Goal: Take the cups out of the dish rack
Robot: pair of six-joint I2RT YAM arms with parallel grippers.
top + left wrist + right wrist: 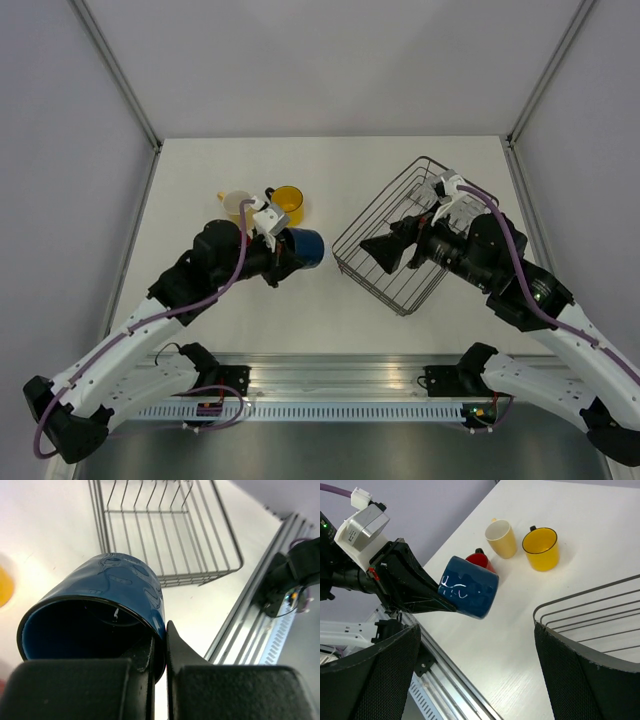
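My left gripper is shut on the rim of a dark blue cup, with one finger inside it and one outside. The cup hangs tilted above the table, left of the dish rack. On the table behind it stand a pale yellow cup, a bright yellow cup and a red cup. My right gripper is open and empty at the rack's left rim, pointing toward the blue cup. No cup shows in the part of the rack seen from the left wrist.
The aluminium rail runs along the near table edge with both arm bases on it. Grey walls enclose the table at the back and sides. White tabletop lies between the blue cup and the rack.
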